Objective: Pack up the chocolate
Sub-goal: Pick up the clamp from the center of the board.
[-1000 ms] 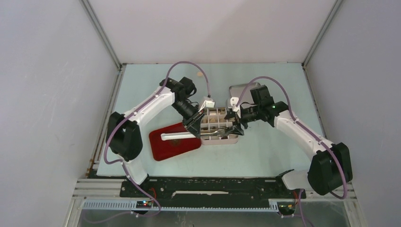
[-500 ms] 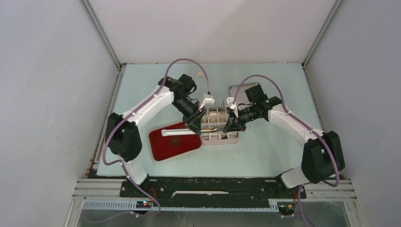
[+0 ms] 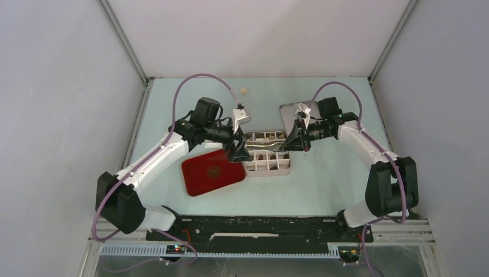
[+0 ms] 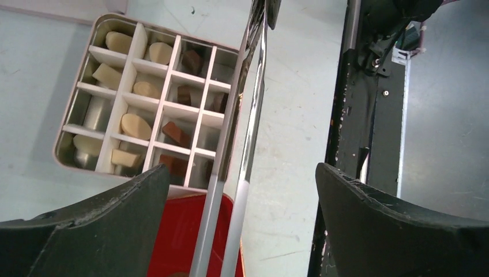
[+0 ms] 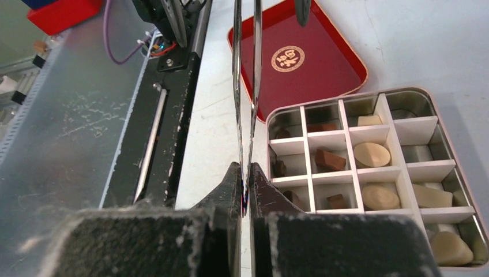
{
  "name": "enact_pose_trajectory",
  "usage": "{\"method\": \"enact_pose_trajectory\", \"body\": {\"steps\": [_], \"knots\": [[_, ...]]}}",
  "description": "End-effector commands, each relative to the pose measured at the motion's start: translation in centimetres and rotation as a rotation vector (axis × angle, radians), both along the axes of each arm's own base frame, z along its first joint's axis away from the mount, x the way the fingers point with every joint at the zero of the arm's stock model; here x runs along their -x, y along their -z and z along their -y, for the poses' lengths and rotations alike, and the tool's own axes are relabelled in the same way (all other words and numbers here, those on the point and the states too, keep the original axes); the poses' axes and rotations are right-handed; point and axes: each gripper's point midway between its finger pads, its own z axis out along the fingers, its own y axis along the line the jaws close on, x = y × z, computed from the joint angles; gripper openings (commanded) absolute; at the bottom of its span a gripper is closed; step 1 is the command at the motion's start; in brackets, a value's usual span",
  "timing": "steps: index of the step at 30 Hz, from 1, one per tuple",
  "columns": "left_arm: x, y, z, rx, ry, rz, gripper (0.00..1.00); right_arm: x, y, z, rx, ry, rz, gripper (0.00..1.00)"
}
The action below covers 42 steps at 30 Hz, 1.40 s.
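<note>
right claw alone pinches the tongs, left claw spread wide; so thin a grip could let them swing into chocolate at lower right.

Polished metal tongs, glossy red tray, smooth matt chocolate pieces.

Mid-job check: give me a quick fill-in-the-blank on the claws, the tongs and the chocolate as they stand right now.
1. The right claw is ____ on the tongs.
2. The left claw stands ____, its fingers either side of the tongs without touching them.
3. The chocolate lies in the box, beside the ____ tray.

Missing words: shut; open; red.
</note>
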Motion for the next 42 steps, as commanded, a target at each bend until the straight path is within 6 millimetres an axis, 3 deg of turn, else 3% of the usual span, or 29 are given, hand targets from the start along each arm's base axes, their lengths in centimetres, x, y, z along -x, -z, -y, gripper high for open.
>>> {"method": "enact_pose_trajectory", "body": {"steps": [1, 10, 12, 18, 25, 27, 32, 36, 42], "knots": [[0.1, -0.5, 1.6, 0.110, 0.048, -0.019, 0.99, 0.0, -3.0, -0.6, -0.120, -0.048, -0.027, 0.00], [0.4, -1.0, 2.6, 0.134, 0.115, -0.057, 1.00, -0.9, -3.4, 0.2, -0.190, -0.039, -0.120, 0.00], [0.2, -1.1, 2.6, 0.116, 0.111, -0.063, 0.93, -0.9, -3.4, 0.4, -0.195, -0.033, -0.120, 0.00], [0.6, 0.1, 1.5, 0.006, 0.171, -0.101, 0.61, -1.1, -3.4, 0.8, -0.203, -0.024, -0.119, 0.00], [0.5, 0.3, 1.0, -0.003, 0.192, -0.062, 0.48, -1.2, -3.0, 0.8, -0.189, -0.015, -0.123, 0.01], [0.4, 0.1, 0.9, -0.019, 0.205, -0.050, 0.44, -1.2, -2.8, 0.8, -0.179, -0.011, -0.123, 0.12], [-0.5, 0.8, 0.0, -0.109, 0.179, -0.056, 0.40, -1.6, -2.9, 1.5, -0.157, 0.024, -0.111, 0.49], [-1.8, 1.2, -0.2, -0.140, 0.106, -0.084, 0.35, -2.2, -3.7, 2.8, -0.173, 0.069, -0.107, 0.54], [-2.2, 1.8, -0.4, -0.171, 0.099, -0.102, 0.32, -2.8, -3.8, 4.1, -0.185, 0.109, -0.096, 0.60]]}}
